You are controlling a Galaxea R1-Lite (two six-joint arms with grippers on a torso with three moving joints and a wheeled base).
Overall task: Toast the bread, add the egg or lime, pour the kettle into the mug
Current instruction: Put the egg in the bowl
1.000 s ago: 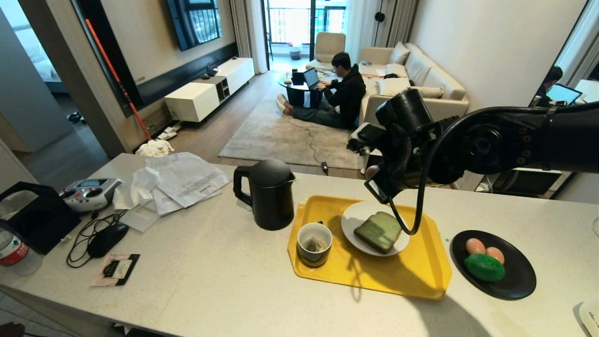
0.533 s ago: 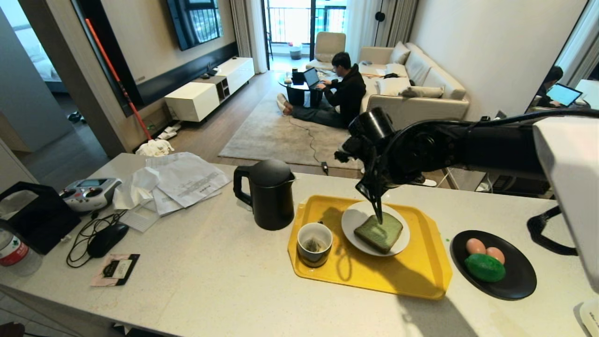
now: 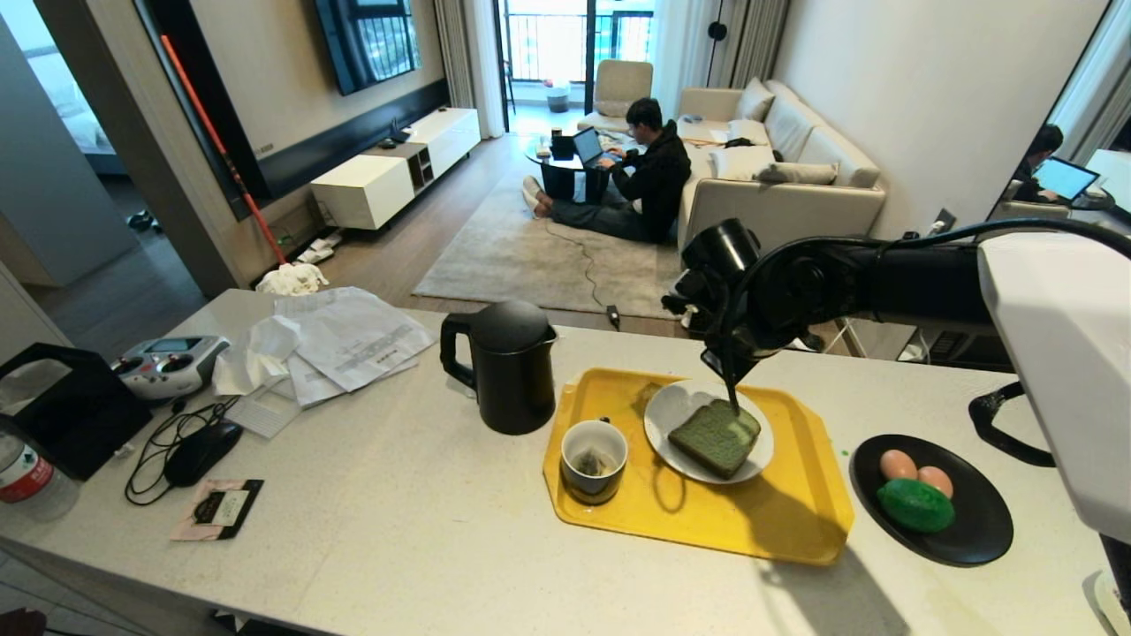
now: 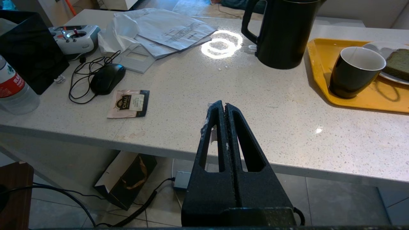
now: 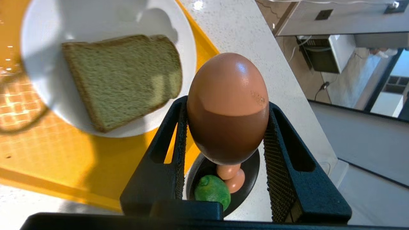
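My right gripper (image 5: 227, 102) is shut on the pinkish-brown egg (image 5: 227, 95), gripping its lower half, and hangs pointing down over the back edge of the white plate (image 3: 664, 411). In the head view my right gripper (image 3: 730, 389) hides the egg. The green bread (image 3: 717, 436) lies on that plate, on the yellow tray (image 3: 778, 521). The mug (image 3: 594, 459), with a tea bag inside, stands on the tray's left side. The black kettle (image 3: 508, 367) stands left of the tray. The lime (image 3: 914, 504) lies in a black dish (image 3: 981, 530). My left gripper (image 4: 222, 105) is shut and empty at the counter's front edge.
Two more eggs (image 3: 914, 473) lie beside the lime in the dish. Papers (image 3: 345, 340), a controller (image 3: 168, 362), a mouse (image 3: 201, 450) with its cable, a tea packet (image 3: 219, 508) and a bottle (image 3: 26, 473) fill the counter's left side. A person sits on the rug beyond.
My right arm has swung down and forward with the egg, from above the tray's back edge to just over the plate. The left gripper has not moved.
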